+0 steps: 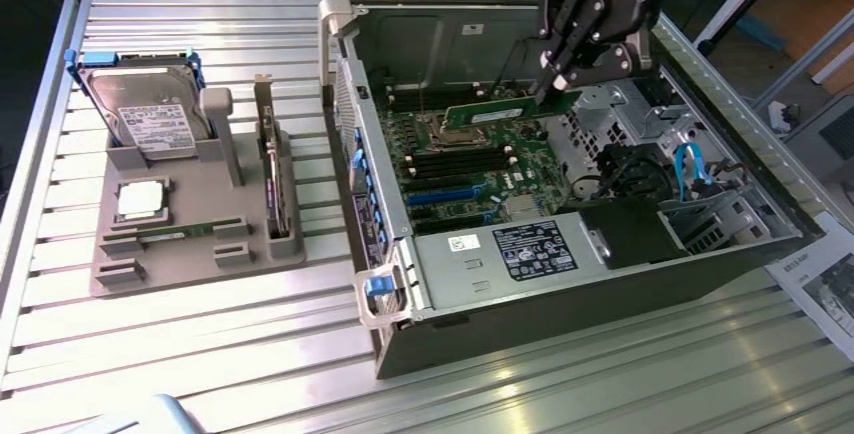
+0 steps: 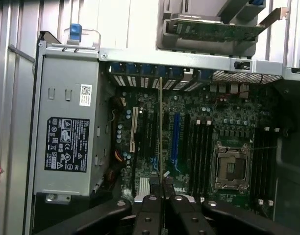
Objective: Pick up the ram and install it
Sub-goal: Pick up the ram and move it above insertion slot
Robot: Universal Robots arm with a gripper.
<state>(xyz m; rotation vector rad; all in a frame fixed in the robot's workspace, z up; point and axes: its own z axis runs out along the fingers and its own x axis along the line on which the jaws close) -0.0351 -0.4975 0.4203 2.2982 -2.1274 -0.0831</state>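
Above the open black-and-grey tower computer case (image 1: 534, 329), lying on its side on the ribbed metal table (image 1: 200, 354), hangs the black gripper (image 1: 567, 82). Its 2 fingers (image 1: 554, 66) are closed narrowly on the ram (image 1: 501, 112), a long thin green circuit-board stick, pinching it near the end towards the exterior view's right. The stick is held level, on edge, over the far part of the green motherboard (image 1: 461, 169), near the square metal processor socket (image 1: 454, 137), and is not seated in any slot. The black memory slots (image 1: 447, 164) lie below it.

From the wrist, the gripper (image 2: 162, 198) shows the ram (image 2: 161, 132) edge-on as a thin line running across the motherboard (image 2: 209, 117), with the processor socket (image 2: 232, 167) and the long black memory slots (image 2: 199, 147) off to one side and the grey labelled power supply (image 2: 66, 142) to the other.

Well apart, at the exterior view's left, a grey moulded holder (image 1: 200, 244) carries an upright silver hard drive (image 1: 150, 114), a square silver processor chip (image 1: 140, 199) and an upright dark expansion card (image 1: 271, 179).
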